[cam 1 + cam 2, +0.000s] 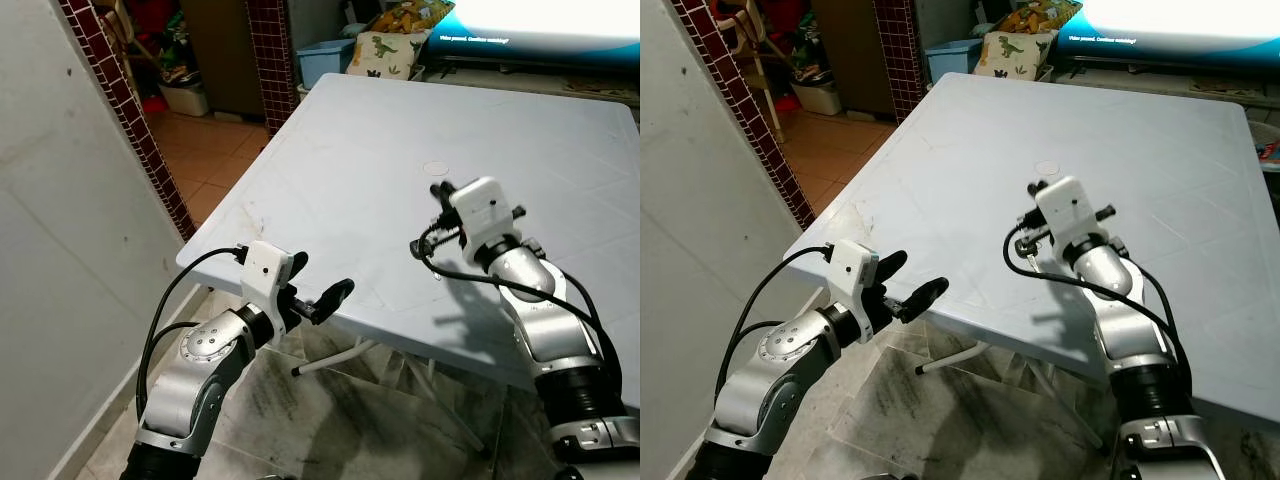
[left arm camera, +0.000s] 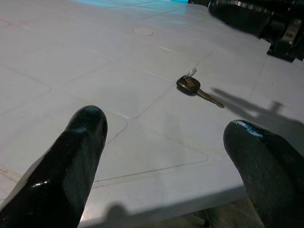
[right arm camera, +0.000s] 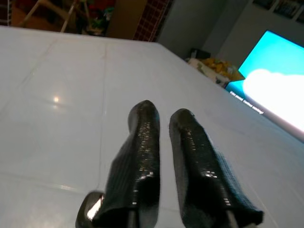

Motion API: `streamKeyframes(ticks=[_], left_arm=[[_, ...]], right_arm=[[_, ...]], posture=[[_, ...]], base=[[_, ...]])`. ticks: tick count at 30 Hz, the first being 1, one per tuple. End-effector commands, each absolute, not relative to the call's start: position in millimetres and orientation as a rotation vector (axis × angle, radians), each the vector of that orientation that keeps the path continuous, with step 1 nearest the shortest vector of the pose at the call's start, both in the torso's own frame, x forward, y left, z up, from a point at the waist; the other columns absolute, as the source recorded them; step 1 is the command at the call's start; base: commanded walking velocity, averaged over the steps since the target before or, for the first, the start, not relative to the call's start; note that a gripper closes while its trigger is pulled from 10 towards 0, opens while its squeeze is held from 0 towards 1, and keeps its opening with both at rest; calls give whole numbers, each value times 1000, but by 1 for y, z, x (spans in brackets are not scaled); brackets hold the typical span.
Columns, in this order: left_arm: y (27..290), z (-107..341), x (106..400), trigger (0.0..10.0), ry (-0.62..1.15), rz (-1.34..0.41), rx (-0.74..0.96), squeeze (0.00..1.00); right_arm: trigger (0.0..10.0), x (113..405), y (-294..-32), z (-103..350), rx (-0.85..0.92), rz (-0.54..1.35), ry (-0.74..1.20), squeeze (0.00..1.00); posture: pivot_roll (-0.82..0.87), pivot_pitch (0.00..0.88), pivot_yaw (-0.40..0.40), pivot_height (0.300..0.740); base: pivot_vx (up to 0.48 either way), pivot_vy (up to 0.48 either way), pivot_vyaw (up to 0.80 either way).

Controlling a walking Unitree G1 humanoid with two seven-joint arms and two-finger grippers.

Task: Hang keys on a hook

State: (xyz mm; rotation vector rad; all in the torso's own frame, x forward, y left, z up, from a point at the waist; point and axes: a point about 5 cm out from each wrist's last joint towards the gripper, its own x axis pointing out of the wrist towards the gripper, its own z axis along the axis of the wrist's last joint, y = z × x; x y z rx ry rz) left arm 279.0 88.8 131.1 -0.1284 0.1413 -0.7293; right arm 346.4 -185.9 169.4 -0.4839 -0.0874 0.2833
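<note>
A single dark-headed key (image 2: 192,86) with a small ring lies flat on the white table (image 1: 350,140), near its front edge. My left gripper (image 1: 322,280) is open at that front edge and points along the tabletop toward the key, which lies some way ahead of its fingertips (image 2: 88,121). My right gripper (image 1: 438,190) hovers low over the table with its fingers (image 3: 142,123) slightly apart and nothing between them. The key's dark head (image 3: 90,211) shows below that wrist, behind the fingertips.
A white wall and a red-tiled pillar (image 1: 130,110) stand close on the left. Beyond the table's far edge are a lit screen (image 1: 540,20), a dinosaur cushion (image 1: 385,50) and a blue bin (image 1: 325,55). White table legs (image 1: 340,355) cross the tiled floor below.
</note>
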Motion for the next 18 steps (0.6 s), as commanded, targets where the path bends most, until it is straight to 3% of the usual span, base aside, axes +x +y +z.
streamKeyframes(ticks=[1, 18], left_arm=[[92, 134, 282, 10000, 134, -711, -135, 0], [93, 135, 282, 10000, 137, -706, -143, 0]], right_arm=[[10000, 347, -187, 166, -504, 293, -56, 1000], [10000, 352, -209, 139, -501, 298, 91, 1000]], posture=[[5, 42, 119, 740], [23, 58, 126, 740]], base=[[0, 0, 0], [0, 0, 0]])
